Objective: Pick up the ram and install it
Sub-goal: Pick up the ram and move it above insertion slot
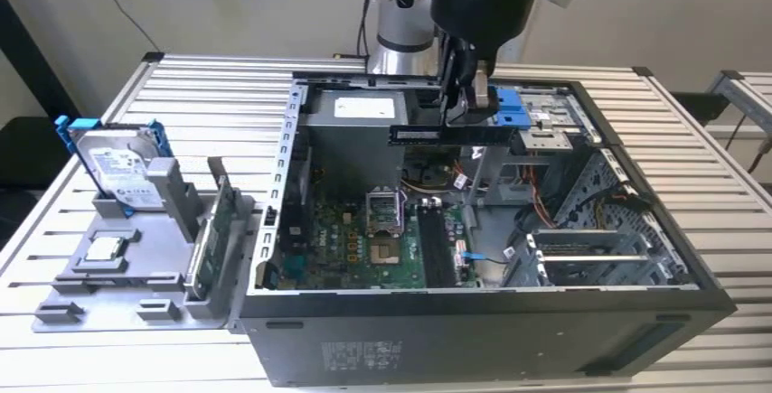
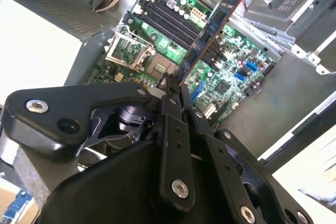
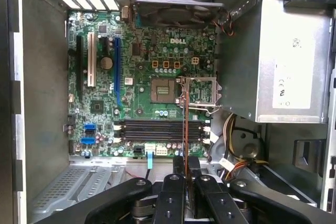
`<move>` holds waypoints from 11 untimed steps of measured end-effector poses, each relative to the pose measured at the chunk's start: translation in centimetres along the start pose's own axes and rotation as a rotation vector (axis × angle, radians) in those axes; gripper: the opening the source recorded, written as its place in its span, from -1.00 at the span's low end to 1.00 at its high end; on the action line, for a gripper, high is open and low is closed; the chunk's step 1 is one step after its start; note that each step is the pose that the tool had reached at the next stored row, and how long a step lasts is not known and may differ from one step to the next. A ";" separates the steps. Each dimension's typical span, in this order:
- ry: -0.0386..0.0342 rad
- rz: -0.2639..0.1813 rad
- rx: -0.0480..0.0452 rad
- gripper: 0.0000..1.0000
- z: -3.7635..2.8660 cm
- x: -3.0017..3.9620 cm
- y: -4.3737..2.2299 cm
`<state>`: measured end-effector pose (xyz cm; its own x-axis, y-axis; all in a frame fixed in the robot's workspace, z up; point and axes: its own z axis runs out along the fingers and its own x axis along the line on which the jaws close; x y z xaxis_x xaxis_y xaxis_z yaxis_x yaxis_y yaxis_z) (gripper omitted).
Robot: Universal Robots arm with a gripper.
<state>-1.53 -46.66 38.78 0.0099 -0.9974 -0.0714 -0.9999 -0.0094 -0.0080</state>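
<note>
My gripper (image 1: pixel 464 115) hangs over the open computer case (image 1: pixel 483 339), shut on the ram (image 1: pixel 442 135). The ram is a dark narrow stick, held level above the motherboard (image 1: pixel 362 248). In the second wrist view the ram (image 2: pixel 211 31) sticks out from the fingertips (image 2: pixel 169 88), over the black memory slots (image 2: pixel 168 20). In the first wrist view the ram (image 3: pixel 186 121) appears edge-on as a thin line. It crosses the memory slots (image 3: pixel 157 128) and runs down into my gripper (image 3: pixel 186 163).
On the exterior view's left, a grey fixture (image 1: pixel 121 280) holds a silver hard drive in a blue bracket (image 1: pixel 121 172), a green circuit board on edge (image 1: pixel 217 239) and a small chip (image 1: pixel 107 248). Inside the case are a power supply (image 3: pixel 291 61), cables (image 3: pixel 233 132) and drive cages (image 1: pixel 591 248).
</note>
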 end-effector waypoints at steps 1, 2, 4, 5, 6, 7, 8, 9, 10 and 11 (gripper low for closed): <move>0.0001 0.000 0.0000 -0.72 0.00 -0.03 -0.02; 0.0001 0.000 0.0000 -0.72 0.00 -0.06 -0.09; 0.0001 0.000 -0.0004 -0.72 0.01 -0.11 -0.37; 0.0000 0.000 -0.0006 -0.72 0.02 -0.17 -0.49; 0.0000 0.000 -0.0007 -0.72 0.02 -0.24 -0.59; 0.0000 0.000 -0.0006 -0.72 0.03 -0.31 -0.70; 0.0001 0.000 -0.0007 -0.72 0.03 -0.40 -0.81; 0.0001 0.000 -0.0007 -0.72 0.04 -0.55 -0.87; 0.0002 0.000 -0.0006 -0.72 0.05 -0.72 -0.92; 0.0001 0.000 -0.0006 -0.72 0.07 -0.92 -0.96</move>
<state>-0.58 -45.73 38.78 0.0099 -0.9974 -0.0713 -0.9999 -0.0094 -0.0074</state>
